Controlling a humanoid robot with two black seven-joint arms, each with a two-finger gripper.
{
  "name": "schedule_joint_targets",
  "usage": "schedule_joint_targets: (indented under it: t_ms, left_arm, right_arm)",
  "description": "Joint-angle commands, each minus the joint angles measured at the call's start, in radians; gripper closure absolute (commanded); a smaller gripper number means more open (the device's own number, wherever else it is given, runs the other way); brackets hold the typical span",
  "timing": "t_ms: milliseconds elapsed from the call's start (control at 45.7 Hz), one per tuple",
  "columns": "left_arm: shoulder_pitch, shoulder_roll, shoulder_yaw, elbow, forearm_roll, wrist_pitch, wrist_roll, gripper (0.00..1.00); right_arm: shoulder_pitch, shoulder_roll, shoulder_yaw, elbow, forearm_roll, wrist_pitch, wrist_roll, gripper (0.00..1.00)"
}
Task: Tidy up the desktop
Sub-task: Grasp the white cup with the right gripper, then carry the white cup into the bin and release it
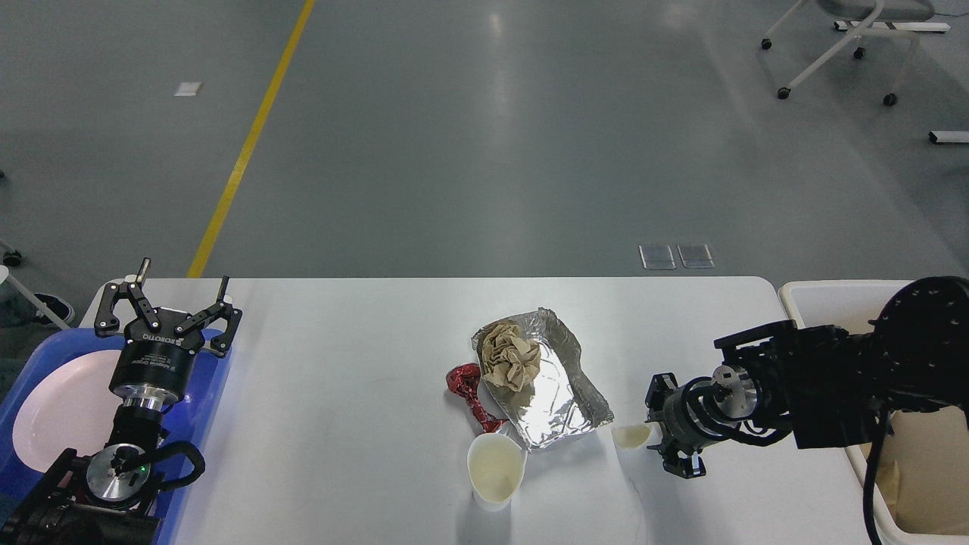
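Observation:
The white desktop point(341, 393) holds a crumpled foil tray point(556, 393) with a ball of brown paper point(511, 356) in it. A red wrapper point(469, 390) lies against the foil's left side. A white paper cup point(496, 469) stands upright in front of the foil. My right gripper point(660, 435) comes in from the right, low over the desktop, and is shut on a second white paper cup point(632, 435), which lies on its side and looks squashed. My left gripper point(184, 276) is open and empty, pointing up above the blue tray.
A blue plastic tray point(216, 378) with a white plate point(60, 409) sits at the desktop's left end under my left arm. A cream bin point(825, 291) stands past the right edge, partly hidden by my right arm. Wheeled chair legs point(840, 45) stand far back on the floor.

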Motion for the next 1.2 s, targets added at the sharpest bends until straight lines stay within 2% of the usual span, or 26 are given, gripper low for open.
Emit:
schedule_joint_targets:
  t_ms: [0, 394, 525, 678, 941, 1072, 1182]
  left_arm:
    - [0.000, 0.000, 0.000, 0.000, 0.000, 0.000, 0.000, 0.04]
    - [0.000, 0.000, 0.000, 0.000, 0.000, 0.000, 0.000, 0.04]
    - [0.000, 0.000, 0.000, 0.000, 0.000, 0.000, 0.000, 0.04]
    - [0.000, 0.000, 0.000, 0.000, 0.000, 0.000, 0.000, 0.04]
    - [0.000, 0.000, 0.000, 0.000, 0.000, 0.000, 0.000, 0.04]
    - [0.000, 0.000, 0.000, 0.000, 0.000, 0.000, 0.000, 0.04]
    - [0.000, 0.000, 0.000, 0.000, 0.000, 0.000, 0.000, 0.04]
  right_arm:
    - [0.003, -0.002, -0.001, 0.002, -0.040, -0.002, -0.002, 1.00]
    - [0.043, -0.033, -0.010, 0.040, -0.106, 0.038, -0.004, 1.00]
    - [0.116, -0.078, -0.019, 0.121, -0.210, 0.086, -0.005, 1.00]
    - [0.280, -0.132, -0.083, 0.285, -0.441, 0.123, -0.002, 1.00]
    - [0.611, -0.152, -0.219, 0.571, -0.843, 0.133, 0.005, 1.00]
    - [0.785, -0.177, -0.242, 0.698, -1.003, 0.236, 0.009, 1.00]
    - [0.911, -0.200, -0.245, 0.752, -1.034, 0.329, 0.010, 1.00]
